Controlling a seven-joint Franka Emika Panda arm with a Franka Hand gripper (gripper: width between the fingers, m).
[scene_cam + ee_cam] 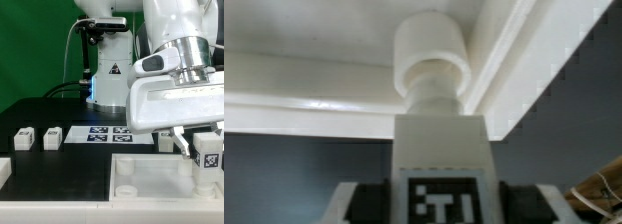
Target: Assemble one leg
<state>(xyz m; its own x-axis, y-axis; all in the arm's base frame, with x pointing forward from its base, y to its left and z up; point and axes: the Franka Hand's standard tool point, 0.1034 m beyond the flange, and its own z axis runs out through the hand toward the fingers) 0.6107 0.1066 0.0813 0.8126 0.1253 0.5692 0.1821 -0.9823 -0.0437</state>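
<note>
My gripper (203, 147) is shut on a leg (211, 152), a small white block with a black-and-white tag, at the exterior view's right. It holds the leg over the right part of the large white tray-like piece (150, 175). In the wrist view the leg (441, 150) stands between my dark pads (367, 205). Its tag faces the camera. Its rounded peg end (438, 75) sits in the inner corner of the tray-like piece (313, 70). Whether the peg is seated in a hole I cannot tell.
Two loose legs (22, 138) (52, 135) lie on the dark table at the exterior view's left. A third (165, 140) lies behind the tray-like piece. The marker board (105, 132) lies in the middle. The arm's base (108, 70) stands behind it.
</note>
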